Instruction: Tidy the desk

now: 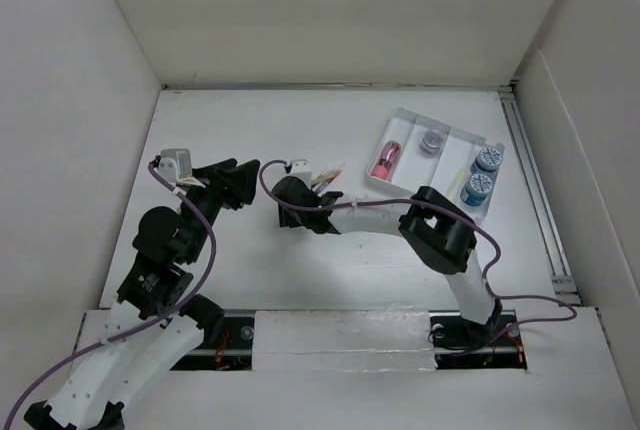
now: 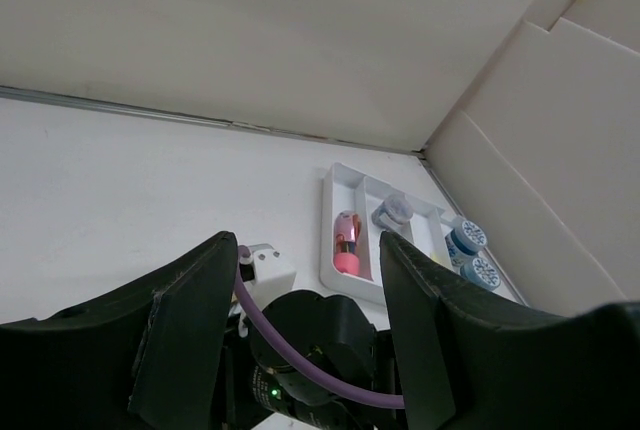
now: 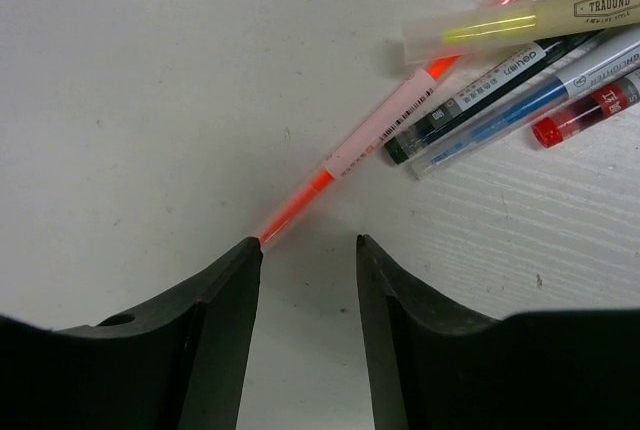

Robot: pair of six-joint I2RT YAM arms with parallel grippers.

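Observation:
The desk is a plain white tabletop between white panel walls. Several pens lie in a loose pile near its middle. In the right wrist view I see an orange pen, a yellow highlighter, a black pen, a blue pen and a red pen. My right gripper is open and low over the desk, with the orange pen's tip at its left fingertip. My left gripper is open and empty, just left of the right wrist.
A white compartmented tray sits at the back right. It holds a pink item, a grey round item and two blue rolls. The right arm's wrist is beyond my left fingertips.

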